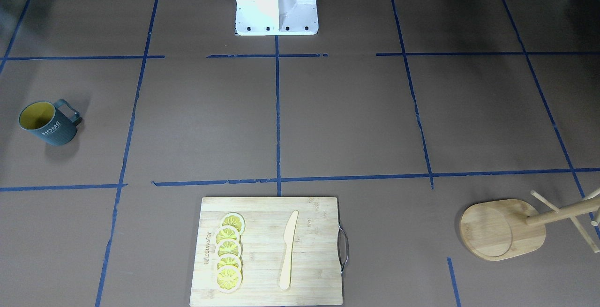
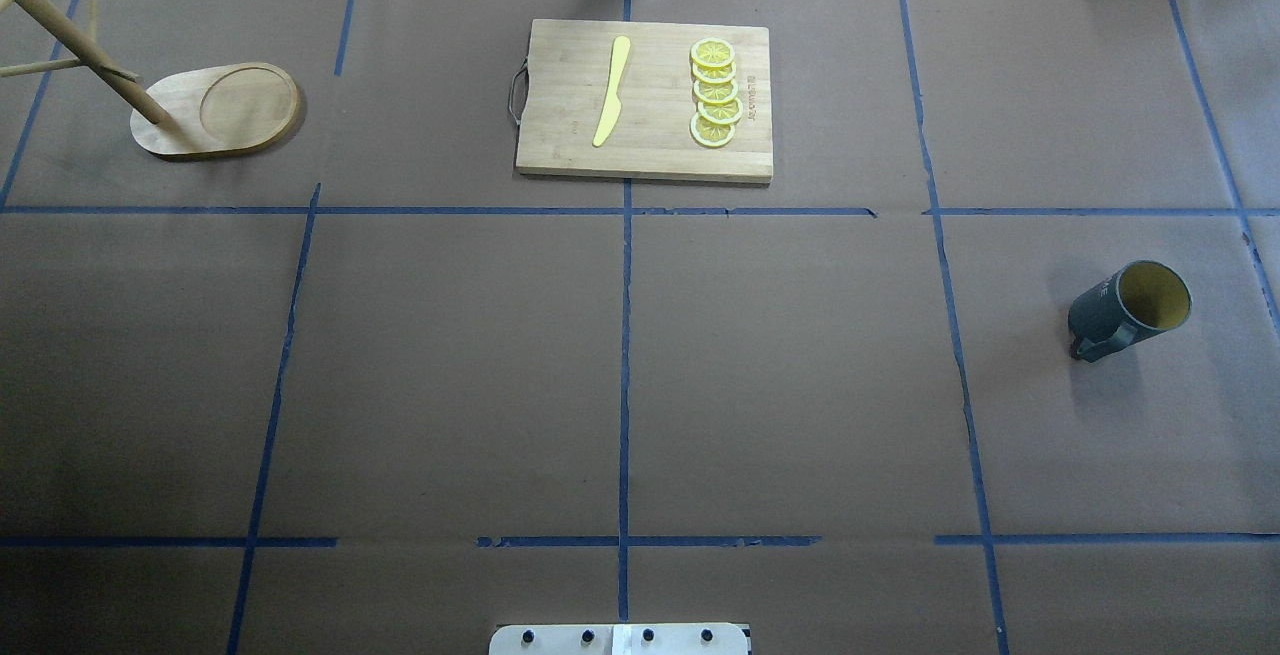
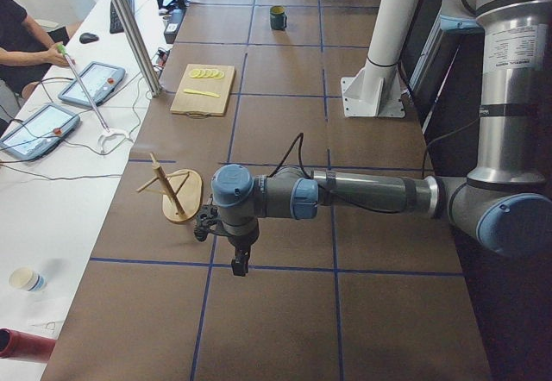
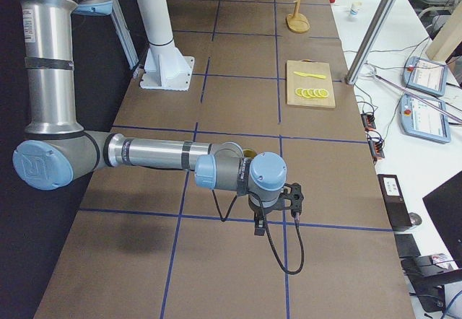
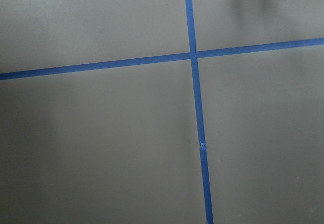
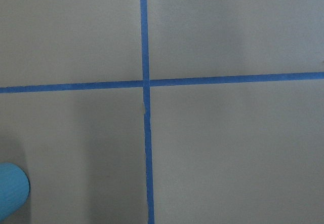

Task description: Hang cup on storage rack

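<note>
The cup is dark blue-grey with a yellow inside and white "HOME" lettering. It stands on the brown table on my right side, and is far and small in the exterior left view. The storage rack, a bamboo mug tree with an oval base, stands at the far left corner. My left gripper hangs over the table near the rack. My right gripper hangs near the cup, which the arm mostly hides. Whether the grippers are open or shut, I cannot tell. Both wrist views show taped table and, at the edge, part of an object.
A wooden cutting board with lemon slices and a yellow knife lies at the far middle. The white robot pedestal stands at the near edge. Blue tape lines cross the table.
</note>
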